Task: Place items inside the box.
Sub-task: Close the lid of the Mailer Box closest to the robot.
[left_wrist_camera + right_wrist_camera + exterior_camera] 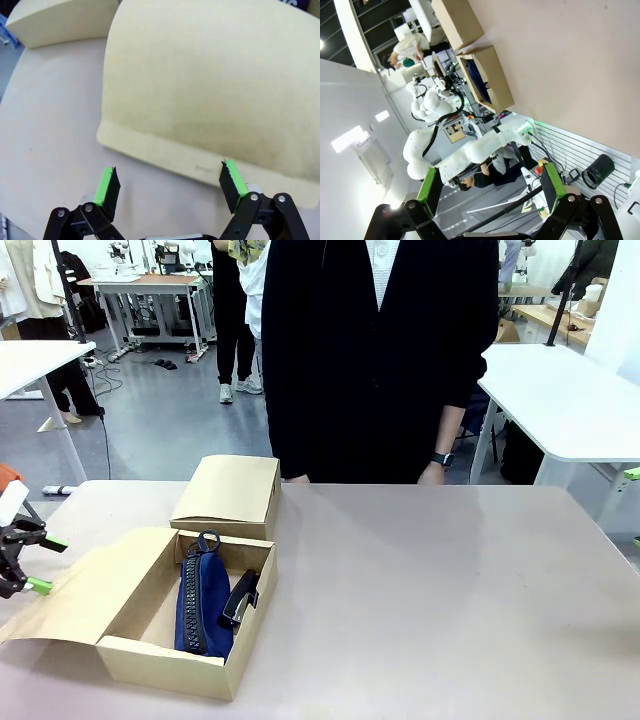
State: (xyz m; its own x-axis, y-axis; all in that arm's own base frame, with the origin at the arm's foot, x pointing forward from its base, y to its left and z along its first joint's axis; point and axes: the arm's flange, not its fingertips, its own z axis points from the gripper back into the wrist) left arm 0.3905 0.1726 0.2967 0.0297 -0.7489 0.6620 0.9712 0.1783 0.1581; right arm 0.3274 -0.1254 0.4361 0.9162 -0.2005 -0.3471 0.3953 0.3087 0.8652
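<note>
Box [150, 640] at lower left of front view, open, one flap spread flat toward the left edge. Inside: navy pouch [203, 603] lying lengthwise, black stapler [240, 598] just beside it on the pouch's right side. Second, closed cardboard box [228, 494] directly behind, toward frame centre. Tabletop [430, 590] otherwise bare in this view; no further items seen waiting outside. Judged: packing well advanced, possibly finished; whether more items remain cannot be told.

Left gripper [28, 562] at far left edge of front view, fingers spread, nothing held, just beside the spread flap. Left wrist view: green pads [106, 185] apart at bottom of frame, pale cardboard flap [210, 90] filling the upper right, right-hand pad overlapping its near edge, contact not certain. Pouch and stapler well apart from these fingers, to their right in front view.

Right gripper [490, 186] at bottom of right wrist view, jaws wide, empty; open box far off at upper centre.
</note>
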